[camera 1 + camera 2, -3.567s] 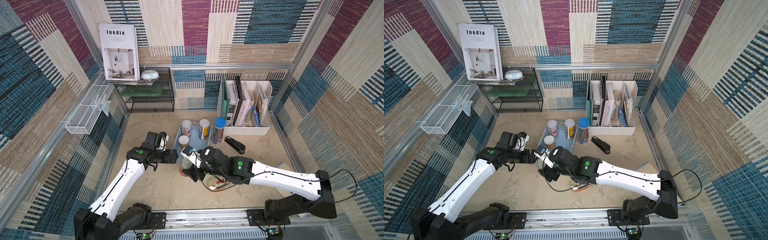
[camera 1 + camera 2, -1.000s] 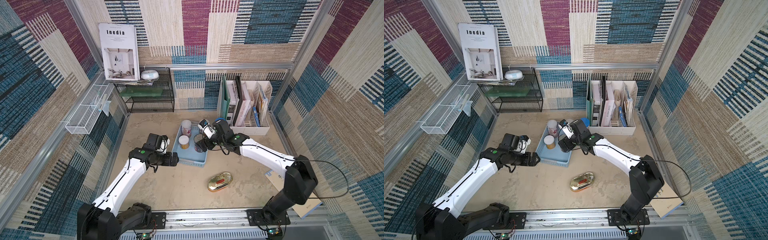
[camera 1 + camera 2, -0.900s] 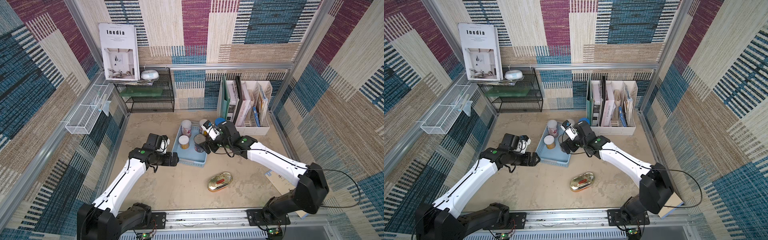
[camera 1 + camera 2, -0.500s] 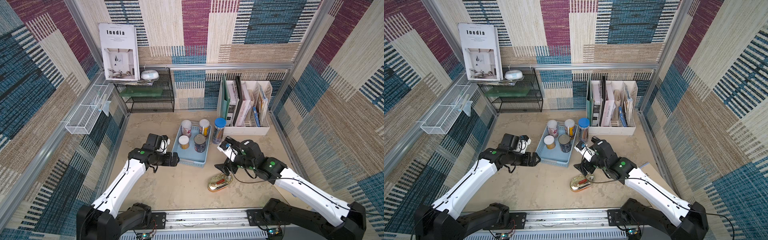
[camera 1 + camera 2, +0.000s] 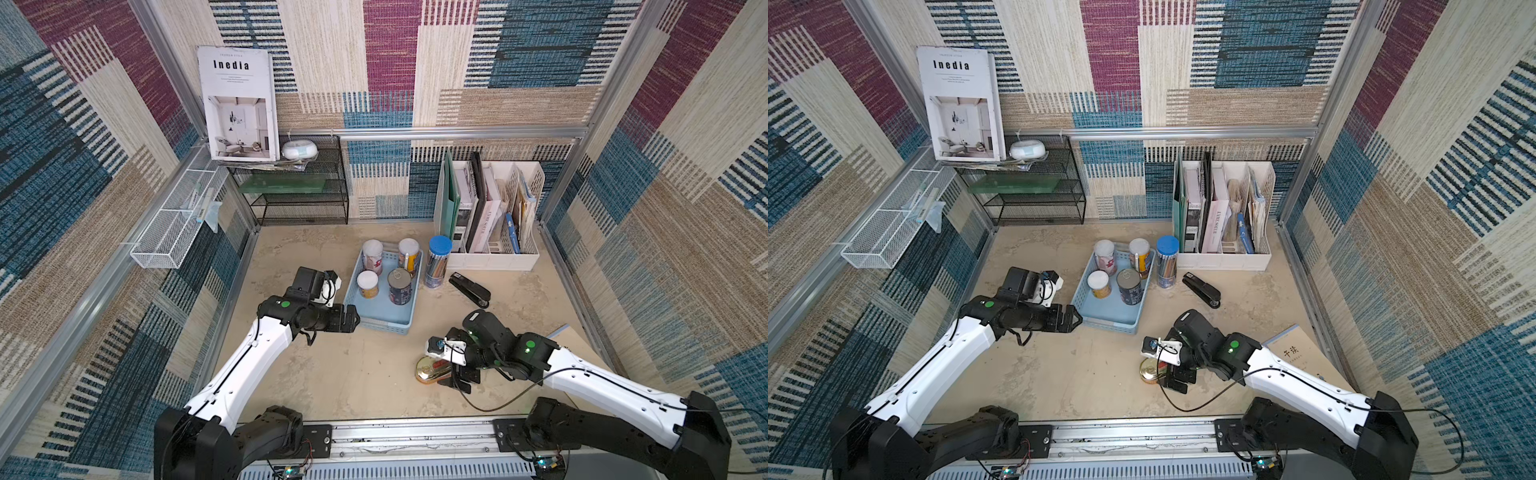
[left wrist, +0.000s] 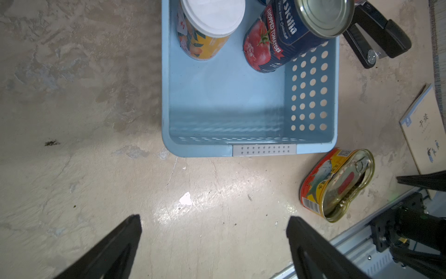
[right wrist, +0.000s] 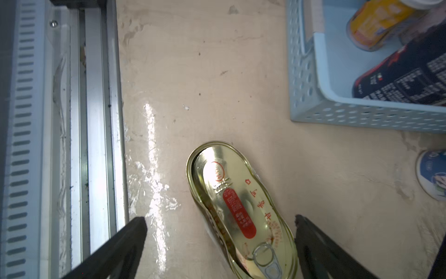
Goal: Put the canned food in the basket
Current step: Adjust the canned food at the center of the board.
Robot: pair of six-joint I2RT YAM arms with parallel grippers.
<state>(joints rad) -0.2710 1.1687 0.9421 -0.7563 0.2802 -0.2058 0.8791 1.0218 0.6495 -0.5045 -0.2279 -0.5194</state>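
While four cans [image 5: 400, 286] stand in the shallow light blue perforated plastic basket [image 5: 384, 328], the flat oval gold tin with red label [image 5: 430, 370] lies at its five o'clock, below the spread jaws of the right gripper [image 7: 219, 218]; the left gripper [image 6: 213, 218], equally spread, hovers at eight o'clock.

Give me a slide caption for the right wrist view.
Open right gripper poised over the oval gold tin, outside the light blue basket.
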